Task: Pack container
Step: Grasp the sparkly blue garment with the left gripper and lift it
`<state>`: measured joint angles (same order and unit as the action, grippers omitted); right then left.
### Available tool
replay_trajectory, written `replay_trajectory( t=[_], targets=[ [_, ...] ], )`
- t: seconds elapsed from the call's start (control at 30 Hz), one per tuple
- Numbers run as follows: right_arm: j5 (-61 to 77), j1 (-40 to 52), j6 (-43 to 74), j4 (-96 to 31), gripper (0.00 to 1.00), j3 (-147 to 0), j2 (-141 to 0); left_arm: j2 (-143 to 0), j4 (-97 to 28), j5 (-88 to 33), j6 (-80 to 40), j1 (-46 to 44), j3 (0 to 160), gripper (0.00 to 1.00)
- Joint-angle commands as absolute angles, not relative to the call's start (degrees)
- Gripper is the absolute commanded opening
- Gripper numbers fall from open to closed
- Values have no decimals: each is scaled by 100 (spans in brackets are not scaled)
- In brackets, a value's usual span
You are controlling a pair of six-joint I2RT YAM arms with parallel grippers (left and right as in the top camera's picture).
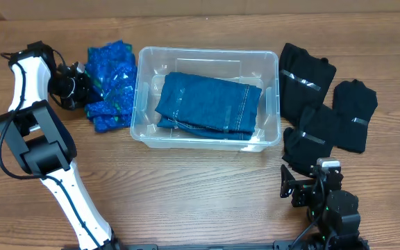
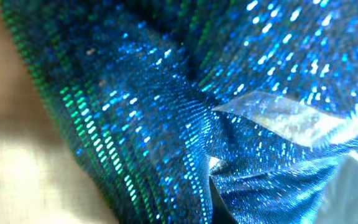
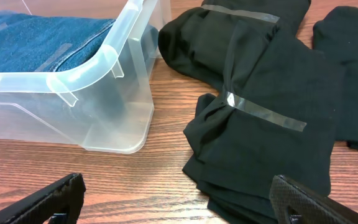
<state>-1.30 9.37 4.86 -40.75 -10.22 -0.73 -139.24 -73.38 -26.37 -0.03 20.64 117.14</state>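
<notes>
The container [image 1: 207, 48] sits in the middle of the table [image 1: 200, 187], and folded blue jeans [image 1: 210, 103] lie inside it. My left gripper [image 1: 82, 82] is down at the shiny blue cloth [image 1: 113, 73], just beside the left wall of the container. I cannot tell if this gripper is open or closed. My left wrist camera is so close that all it shows is sparkly cloth, a bit of clear tape [image 2: 284, 118] and some bare table, and none of my fingers. My right gripper [image 3: 178, 183] is wide open and holds nothing. It hangs low over the table, near the black bundles [image 1: 304, 76] on the right side of the container. I think a few things could go wrong. The shiny cloth looks slippery, so it may slide out if I pinch only a thin fold. The pieces lie in a heap, so I may drag a second one along. If I lift too low, the cloth may catch on the rim and push the light container away. I cannot count the shiny pieces, because they lie on top of each other.
</notes>
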Motion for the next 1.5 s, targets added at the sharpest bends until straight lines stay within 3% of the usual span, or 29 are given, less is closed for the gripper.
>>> replay_trajectory(
  t=[0.0, 0.17, 0.37, 0.57, 0.6, 0.67, 1.0, 1.27, 1.3, 1.33, 1.4, 1.47],
  targets=[
    [-121, 915, 467, -4058, 100, -917, -16, -12962, -7839, -2790, -82, 2056, 12578, 4],
    [-121, 915, 464, -4058, 100, -917, -16, -11740, -8512, -3271, 12, 1669, 13430, 4],
    [-119, 915, 464, -4060, 100, -917, -16, -10742, -8530, -3210, -141, 408, 13463, 4],
    [-119, 915, 467, -4060, 100, -917, -16, -10842, -8226, -2115, -1835, -1295, 13275, 4],
    [-119, 915, 467, -4058, 100, -917, -16, -10982, -7909, -1168, -2545, -1986, 13085, 4],
    [-121, 915, 467, -4060, 100, -917, -16, -11063, -7795, -613, -2888, -2292, 12947, 4],
    [-121, 915, 464, -4058, 100, -917, -16, -11664, -7647, -290, -3614, -2593, 12324, 4],
    [-119, 915, 467, -4060, 100, -917, -16, -11762, -7760, 54, -3505, -2495, 11668, 4],
    [-121, 915, 464, -4058, 100, -917, -16, -11762, -7846, 62, -3487, -2469, 11664, 6],
    [-121, 915, 464, -4058, 100, -917, -19, -11762, -8009, 148, -3483, -2432, 11662, 15],
    [-121, 915, 467, -4058, 100, -917, -16, -11754, -8265, 401, -3487, -2359, 11666, 42],
    [-119, 915, 464, -4060, 100, -917, -19, -11740, -8567, 709, -3487, -2228, 11679, 59]
  ],
)
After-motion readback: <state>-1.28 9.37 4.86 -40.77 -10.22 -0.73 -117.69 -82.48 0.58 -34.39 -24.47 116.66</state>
